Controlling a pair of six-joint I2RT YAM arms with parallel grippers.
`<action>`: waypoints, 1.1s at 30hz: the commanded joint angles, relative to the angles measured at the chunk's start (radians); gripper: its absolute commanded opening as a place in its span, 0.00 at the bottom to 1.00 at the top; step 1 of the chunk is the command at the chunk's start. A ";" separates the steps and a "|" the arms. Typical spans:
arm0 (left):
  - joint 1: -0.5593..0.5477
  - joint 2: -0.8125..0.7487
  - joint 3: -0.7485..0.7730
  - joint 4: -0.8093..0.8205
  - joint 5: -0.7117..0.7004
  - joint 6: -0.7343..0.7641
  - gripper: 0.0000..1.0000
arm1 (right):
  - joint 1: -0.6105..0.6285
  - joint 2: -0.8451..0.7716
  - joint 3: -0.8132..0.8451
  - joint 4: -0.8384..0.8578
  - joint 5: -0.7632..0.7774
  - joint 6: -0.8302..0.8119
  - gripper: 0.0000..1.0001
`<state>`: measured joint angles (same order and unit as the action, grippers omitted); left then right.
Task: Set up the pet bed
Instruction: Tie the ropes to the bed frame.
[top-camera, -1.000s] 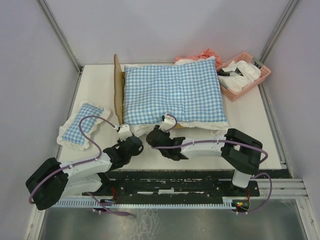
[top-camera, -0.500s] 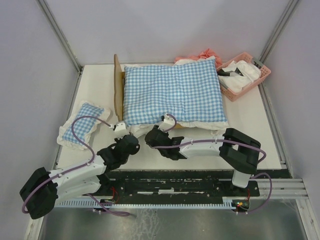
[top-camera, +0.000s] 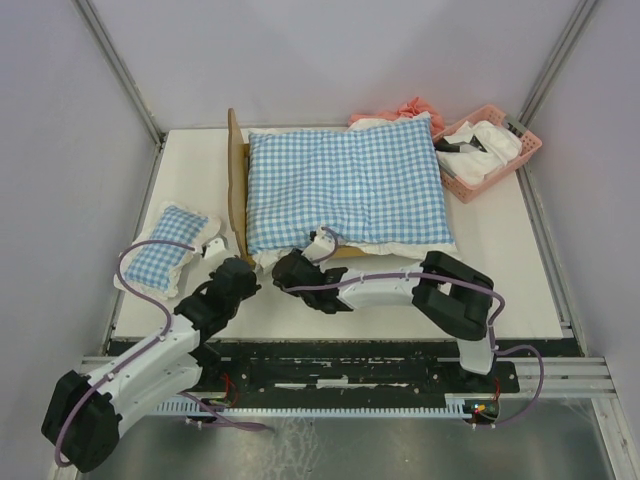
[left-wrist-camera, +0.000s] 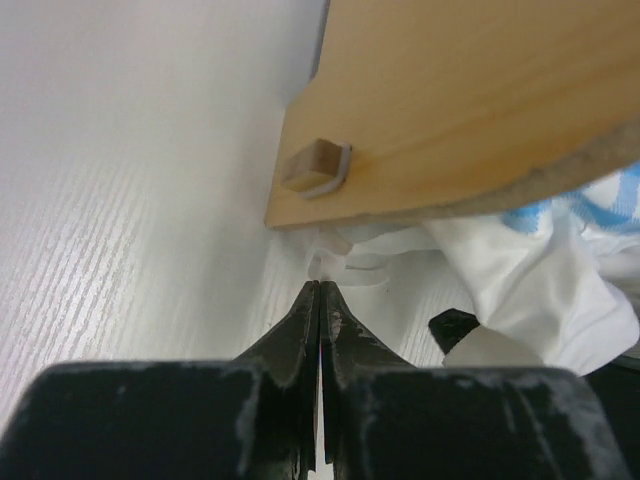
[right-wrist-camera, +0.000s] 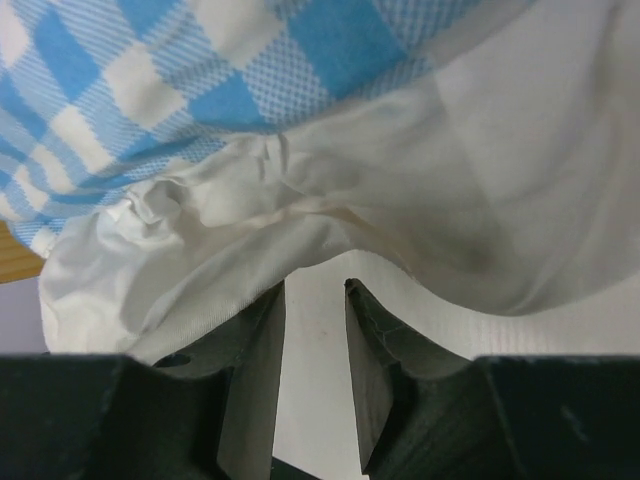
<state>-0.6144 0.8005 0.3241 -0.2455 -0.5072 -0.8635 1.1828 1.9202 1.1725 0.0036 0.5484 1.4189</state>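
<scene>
One pink basket (top-camera: 512, 168) holds white cloths (top-camera: 492, 138); left pincer (left-wrist-camera: 320, 288) closed, right pincer (right-wrist-camera: 315, 290) open at cushion frill (right-wrist-camera: 250, 210)

Cushion (top-camera: 345, 185) on pet bed (top-camera: 237, 190)

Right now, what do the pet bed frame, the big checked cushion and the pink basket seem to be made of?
The pet bed frame looks like light wood, smooth with faint grain, possibly plywood. The checked cushion is woven cloth, likely cotton, with soft creases and a white frill. The pink basket is probably moulded plastic, going by its openwork walls.
</scene>
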 joint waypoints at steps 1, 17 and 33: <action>0.102 -0.033 -0.002 0.013 0.152 0.092 0.03 | -0.017 0.059 0.087 -0.032 -0.072 0.090 0.39; 0.118 -0.013 0.001 -0.020 0.132 0.074 0.03 | -0.058 0.194 0.247 -0.213 -0.184 0.164 0.38; 0.118 -0.014 -0.058 0.031 0.108 0.057 0.03 | -0.078 0.272 0.367 -0.408 -0.192 0.182 0.36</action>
<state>-0.5003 0.7872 0.2752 -0.2592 -0.3660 -0.8165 1.1267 2.1422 1.5066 -0.3214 0.3824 1.5780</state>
